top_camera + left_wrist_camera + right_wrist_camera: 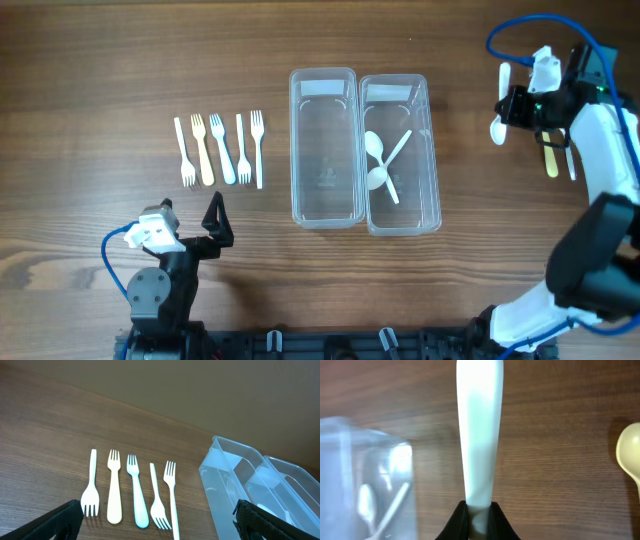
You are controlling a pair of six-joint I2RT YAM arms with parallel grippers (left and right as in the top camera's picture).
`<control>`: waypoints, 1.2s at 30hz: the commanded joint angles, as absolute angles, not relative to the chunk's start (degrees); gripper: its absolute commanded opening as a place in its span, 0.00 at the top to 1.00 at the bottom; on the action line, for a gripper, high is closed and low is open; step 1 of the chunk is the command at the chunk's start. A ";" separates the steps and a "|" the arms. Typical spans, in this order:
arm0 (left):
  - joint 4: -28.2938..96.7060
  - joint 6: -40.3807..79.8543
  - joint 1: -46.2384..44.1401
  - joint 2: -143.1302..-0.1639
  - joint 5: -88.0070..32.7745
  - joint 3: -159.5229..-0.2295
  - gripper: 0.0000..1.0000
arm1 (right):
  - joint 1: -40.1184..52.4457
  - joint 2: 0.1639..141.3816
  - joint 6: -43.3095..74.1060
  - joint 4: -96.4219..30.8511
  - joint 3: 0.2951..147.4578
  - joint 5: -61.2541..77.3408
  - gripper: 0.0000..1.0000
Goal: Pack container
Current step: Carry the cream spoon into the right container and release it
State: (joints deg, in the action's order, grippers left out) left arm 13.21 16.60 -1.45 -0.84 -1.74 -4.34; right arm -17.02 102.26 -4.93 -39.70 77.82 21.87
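Two clear plastic containers stand just beside each other at the middle of the wooden table [100, 80], long sides running from 12 to 6 o'clock. The left container [323, 210] holds nothing. The right container [425, 200] holds a pair of white spoons [385, 165] lying crossed, bowls toward the 9 o'clock wall.

At about 2 o'clock from the containers, well apart from them, the right gripper [512, 103] is closed tight on a third white spoon [497, 130]. In the wrist view its black fingers [462, 520] pinch the handle from both sides. From overhead the spoon hangs with its bowl toward 6 o'clock and its handle toward 12. Just past the gripper, toward 4 o'clock, a cream spoon [551, 160] lies on the table beside a thin white utensil [570, 162] that the arm partly hides; whether that one is a spoon or a fork cannot be told.

At 9 o'clock from the containers lies a row of five forks [220, 150], parallel and close together. Three are white, one cream and one pale blue. The first and fourth from the 9 o'clock end point their tines toward 6 o'clock, the others toward 12.

At about 7 o'clock the left gripper [218, 222] sits near the table's front edge, jaws spread fully wide and holding nothing; its wrist camera looks across the forks toward the containers.
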 commanded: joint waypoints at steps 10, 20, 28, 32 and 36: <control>12.97 15.22 -1.76 -0.38 -1.41 -3.97 0.00 | -4.21 95.39 -4.10 -45.71 78.85 30.50 0.96; 12.97 15.22 -1.76 -0.40 -1.43 -3.97 0.00 | 6.87 95.42 0.82 -47.31 77.12 27.31 0.96; 12.97 15.22 -1.76 -0.38 -1.41 -3.97 0.00 | 9.43 95.48 1.87 -46.92 74.63 22.92 0.96; 12.97 15.22 -1.76 -0.38 -1.41 -3.97 0.00 | 9.43 95.48 1.87 -46.06 74.63 22.92 0.66; 12.97 15.22 -1.76 -0.38 -1.43 -3.97 0.00 | 9.43 95.46 1.87 -45.30 74.65 22.92 0.52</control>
